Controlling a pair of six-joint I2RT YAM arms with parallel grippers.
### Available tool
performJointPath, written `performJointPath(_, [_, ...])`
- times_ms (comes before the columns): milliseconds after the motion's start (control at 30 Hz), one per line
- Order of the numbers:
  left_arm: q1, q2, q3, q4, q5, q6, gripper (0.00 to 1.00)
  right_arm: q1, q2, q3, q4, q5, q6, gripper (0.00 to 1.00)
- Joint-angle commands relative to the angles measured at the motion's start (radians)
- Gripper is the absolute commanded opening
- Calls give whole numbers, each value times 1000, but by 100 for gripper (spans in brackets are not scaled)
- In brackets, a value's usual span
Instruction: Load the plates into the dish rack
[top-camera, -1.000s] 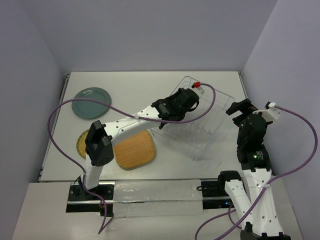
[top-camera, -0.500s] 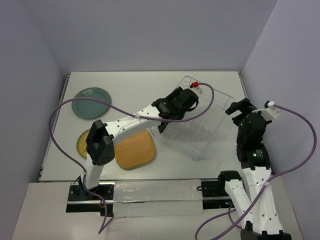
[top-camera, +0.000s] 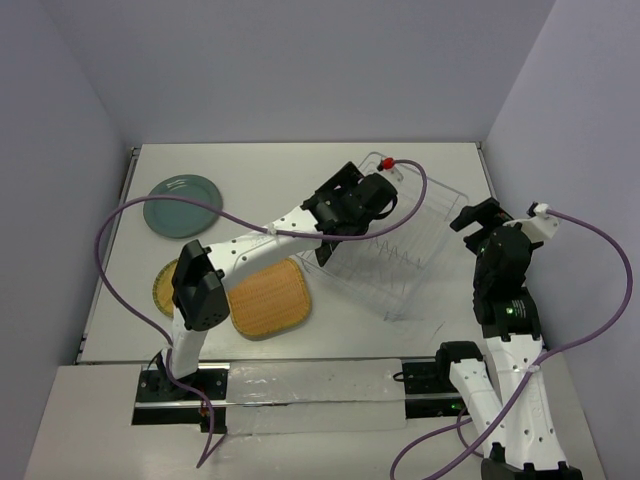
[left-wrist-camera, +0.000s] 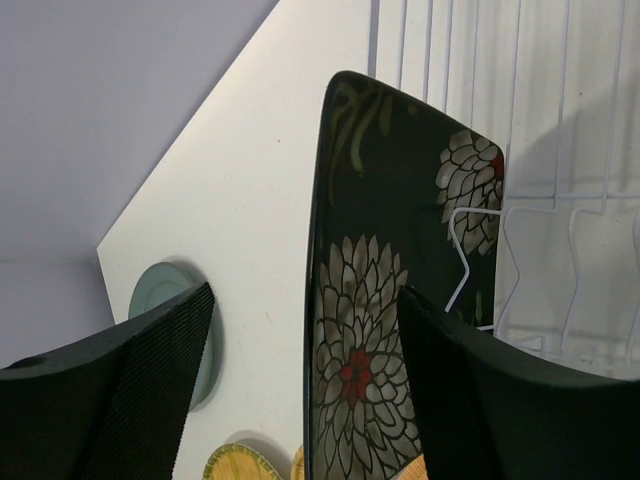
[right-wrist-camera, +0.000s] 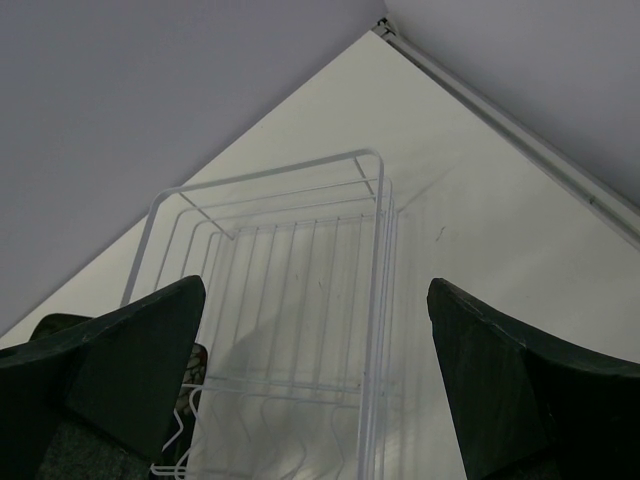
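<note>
Clear wire dish rack (top-camera: 420, 255) sits right of ctr on the white table (top-camera: 250, 170), skewed at an angle. It holds one plate: the black square plate (left-wrist-camera: 380, 300) w/ white flowers and red centres. This plate stands on edge at the rack's left end, and a wire prong crosses its right side in the L wrist view. The rest of the rack shows only bare wires and prongs in the R wrist view (right-wrist-camera: 300, 250).

L gripper (left-wrist-camera: 305, 292) hangs over that end of the rack, fingers spread wide w/ the plate btwn them. There is a clear gap on the left finger's (left-wrist-camera: 150, 380) side, so it has no grip on the plate.

R gripper (right-wrist-camera: 315, 285) hovers at the rack's right edge, fingers fully apart, holding nothing.

Other plates lie flat on the table, left half of the overhead frame:
- Round teal-grey plate (top-camera: 183, 205), upper left.
- Round yellow woven plate (top-camera: 160, 285), lower left, partly under the L arm.
- Tan rounded-square woven plate (top-camera: 268, 298), just right of the yellow one, below the rack's left end.

Vs. a second ago: L fingers have gone from closed on the plate to wide apart, and the L gripper has barely moved. R arm and the 3 table plates are unchanged.
</note>
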Motion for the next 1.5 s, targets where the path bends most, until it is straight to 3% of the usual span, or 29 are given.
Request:
performJointPath(0, [7, -76, 98, -40, -3, -62, 90, -3, -11, 16, 8, -20, -18, 100])
performJointPath(33, [9, -91, 114, -49, 10, -80, 96, -3, -11, 19, 8, -33, -23, 100])
performJointPath(167, [32, -204, 105, -31, 98, -175, 98, -3, -11, 35, 9, -122, -61, 100])
performJointPath(233, [74, -331, 28, 10, 161, -296, 99, -3, -16, 45, 9, -176, -85, 100])
performJointPath(367, [207, -617, -307, 123, 258, -588, 99, -3, -5, 51, 35, -391, -141, 100])
performJointPath(433, [254, -748, -543, 149, 273, -729, 99, -2, 13, 61, 51, -560, -159, 100])
performJointPath(567, [318, -949, -797, 80, 275, -1009, 99, 67, 18, 67, 68, -741, -179, 100])
performJointPath(733, [368, -1061, -1030, -45, 325, -1266, 99, 253, 37, 43, 87, -713, -183, 100])
performJointPath(833, [416, -1114, -1147, -89, 429, -1346, 99, 342, 88, 19, 92, -640, -157, 100])
performJointPath(1033, [423, -1262, -1391, 50, 597, -1406, 99, 379, 127, 10, 92, -570, -142, 100])
performJointPath(1467, [482, -1311, -1619, 138, 724, -1483, 97, 379, 127, -29, 118, -428, -98, 100])
